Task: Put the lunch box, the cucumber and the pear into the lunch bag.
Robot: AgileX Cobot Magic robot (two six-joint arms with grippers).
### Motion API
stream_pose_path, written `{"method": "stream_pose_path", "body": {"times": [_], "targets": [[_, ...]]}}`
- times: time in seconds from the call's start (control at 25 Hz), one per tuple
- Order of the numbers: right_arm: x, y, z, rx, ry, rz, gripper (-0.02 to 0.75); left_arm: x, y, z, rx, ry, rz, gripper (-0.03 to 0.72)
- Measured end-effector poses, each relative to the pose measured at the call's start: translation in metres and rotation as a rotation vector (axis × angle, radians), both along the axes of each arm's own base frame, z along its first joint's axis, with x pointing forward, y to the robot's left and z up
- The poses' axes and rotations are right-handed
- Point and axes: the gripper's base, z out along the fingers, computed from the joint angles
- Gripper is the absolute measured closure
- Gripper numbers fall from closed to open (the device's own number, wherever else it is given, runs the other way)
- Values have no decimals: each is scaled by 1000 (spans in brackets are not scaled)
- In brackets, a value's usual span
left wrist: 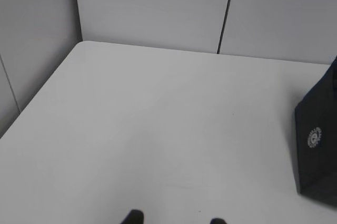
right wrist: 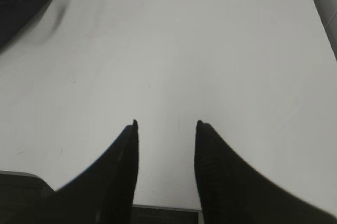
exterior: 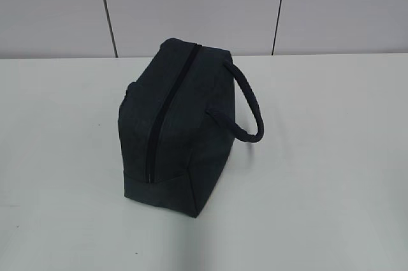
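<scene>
Exterior view shows the lunch bag [exterior: 175, 124] alone on the counter [exterior: 319, 188], zipper [exterior: 169, 108] apparently closed with no food in sight, while my right fingers [right wrist: 166, 129] and left fingers [left wrist: 174, 217] rest spread and empty, well clear.

The lunch bag [exterior: 175, 124] stands on the table [exterior: 319, 188] about mid-width, its zipper [exterior: 167, 115] running near to far along the top and its looped handle [exterior: 245, 102] projecting to the right.
</scene>
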Motion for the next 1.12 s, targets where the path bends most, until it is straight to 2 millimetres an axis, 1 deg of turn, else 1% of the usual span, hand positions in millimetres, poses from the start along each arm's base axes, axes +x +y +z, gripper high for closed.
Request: {"method": "stream_pose_path", "body": {"times": [1.12], "targets": [[0,0,0,0,0,0,445,0,0,0,0,0,-15,446]]}}
